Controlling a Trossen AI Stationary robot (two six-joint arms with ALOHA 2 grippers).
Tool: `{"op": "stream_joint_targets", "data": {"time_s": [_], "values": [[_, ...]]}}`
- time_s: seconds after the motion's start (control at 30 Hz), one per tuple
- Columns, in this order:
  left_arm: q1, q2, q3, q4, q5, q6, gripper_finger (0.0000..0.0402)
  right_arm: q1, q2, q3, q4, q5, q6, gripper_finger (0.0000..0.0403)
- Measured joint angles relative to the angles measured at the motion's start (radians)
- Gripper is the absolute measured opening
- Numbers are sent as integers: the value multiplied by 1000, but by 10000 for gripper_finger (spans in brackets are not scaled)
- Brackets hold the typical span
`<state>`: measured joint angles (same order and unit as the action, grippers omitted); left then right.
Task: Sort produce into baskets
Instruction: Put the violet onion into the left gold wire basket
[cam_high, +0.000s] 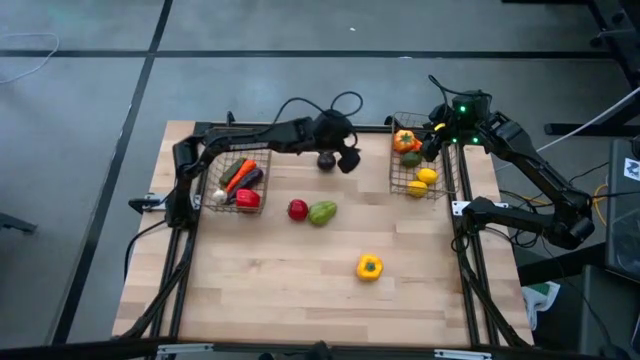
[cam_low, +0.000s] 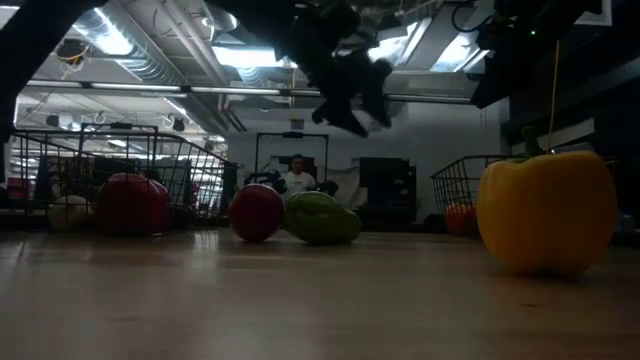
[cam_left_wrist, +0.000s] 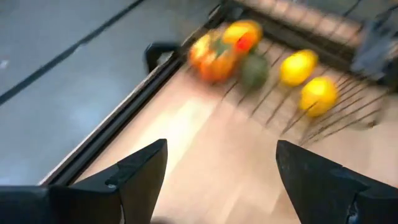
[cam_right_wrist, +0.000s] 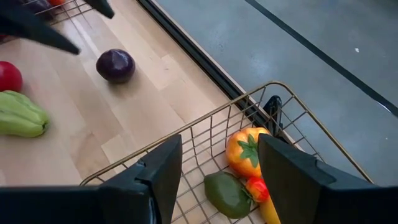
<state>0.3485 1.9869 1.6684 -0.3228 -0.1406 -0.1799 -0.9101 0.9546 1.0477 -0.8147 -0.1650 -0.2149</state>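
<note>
A: Take the worktop (cam_high: 300, 290) from the left. What's where?

B: The left basket (cam_high: 212, 170) sits near the far-left corner with a carrot (cam_high: 238, 172), something dark purple and a red piece (cam_high: 247, 199) inside. Just beyond it the left claw (cam_high: 343, 158) hangs above the boards, fingers apart and holding nothing, beside a round dark purple piece (cam_high: 326, 160) lying loose.

A: So that purple one is the target?

B: That's my guess. It looks smooth and nearly spherical, so it could roll. I'd centre the open fingers over it, come straight down, and close across its widest part, not at an edge, where it might squirt away.

A: And moving rightward?

B: A red tomato-like piece (cam_high: 297, 209) touches a green lumpy pepper (cam_high: 322, 212) mid-worktop. Nearer the front, well apart from them, a yellow pepper (cam_high: 369, 267) stands alone, glossy with a green stem.

A: The right side?

B: The right basket (cam_high: 396, 180) holds an orange pepper (cam_high: 405, 141), a green piece and two lemons (cam_high: 426, 177). The right claw (cam_high: 437, 142) hovers over that basket's far end, fingers parted with nothing between them; the right wrist view shows mesh, produce and part of the worktop.

A: Any hazard?

B: The tomato and green pepper touch, so picking one may nudge the other. Four pieces lie loose outside the baskets
</note>
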Motion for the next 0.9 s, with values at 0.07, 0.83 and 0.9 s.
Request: {"op": "stream_joint_targets", "data": {"time_s": [0.07,0.83,0.9], "values": [[18,0,0,-51,0,0,296,0,0,0,0,0,0,209],[64,-2,-1,-347,-1,-2,296,0,0,0,0,0,0,209],[64,-2,-1,-347,-1,-5,296,0,0,0,0,0,0,209]]}}
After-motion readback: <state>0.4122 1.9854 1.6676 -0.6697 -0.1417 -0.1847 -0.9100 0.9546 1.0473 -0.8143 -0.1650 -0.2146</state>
